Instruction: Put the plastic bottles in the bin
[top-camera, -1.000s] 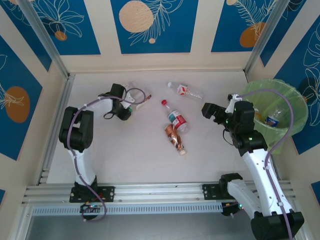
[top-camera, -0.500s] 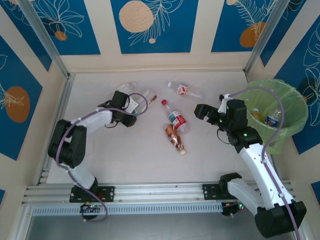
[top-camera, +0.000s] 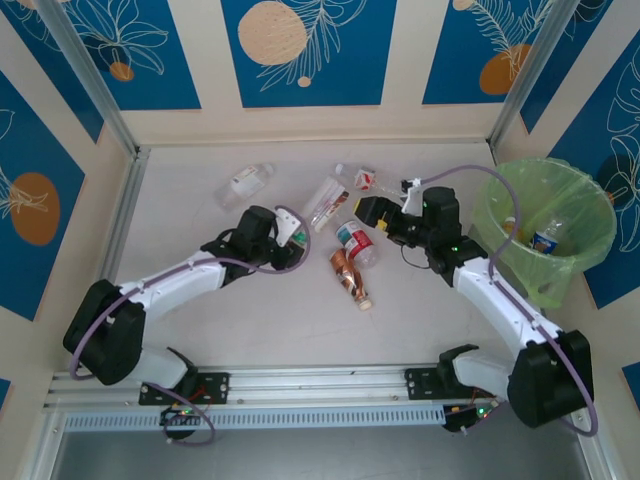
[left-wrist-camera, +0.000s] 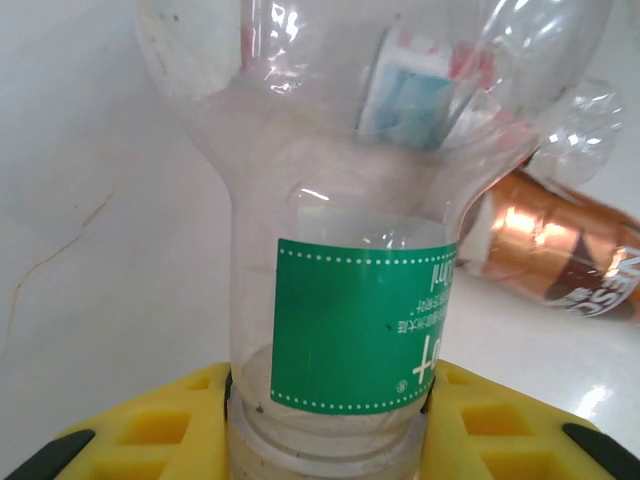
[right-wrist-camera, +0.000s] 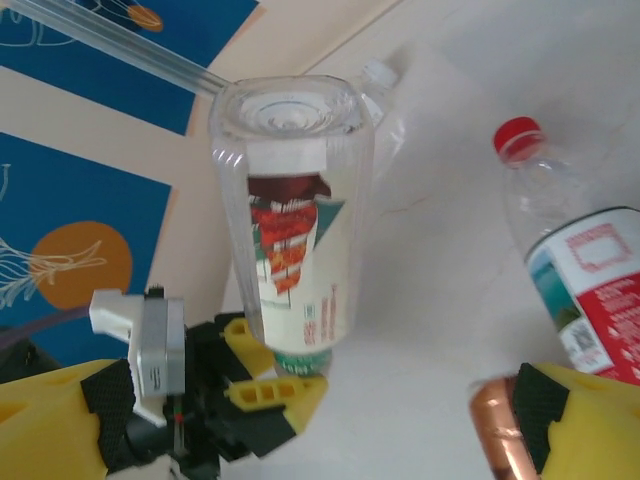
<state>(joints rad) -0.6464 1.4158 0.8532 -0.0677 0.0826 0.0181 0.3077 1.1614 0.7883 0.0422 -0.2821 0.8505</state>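
Note:
My left gripper (top-camera: 297, 233) is shut on the neck of a clear plastic bottle (top-camera: 326, 199) with a red-and-white label and a green neck band. In the left wrist view the yellow fingers (left-wrist-camera: 120, 440) clamp that bottle (left-wrist-camera: 340, 200) on both sides. My right gripper (top-camera: 368, 212) stands open just right of it, over a red-capped bottle (top-camera: 353, 240) and a crushed brown bottle (top-camera: 348, 276). The right wrist view shows the held bottle (right-wrist-camera: 295, 230), the red-capped bottle (right-wrist-camera: 585, 280) and the brown one (right-wrist-camera: 500, 430). The green-lined bin (top-camera: 590, 200) stands at the right.
Another clear bottle (top-camera: 245, 182) lies at the back left and a small one (top-camera: 364, 180) at the back centre. A bottle with a blue label (top-camera: 545, 238) lies inside the bin. Walls close the table on three sides; an aluminium rail runs along the near edge.
My left arm has stretched right toward the centre, carrying the bottle with it. My right arm has swung left from the bin to the middle bottles, its jaws still open.

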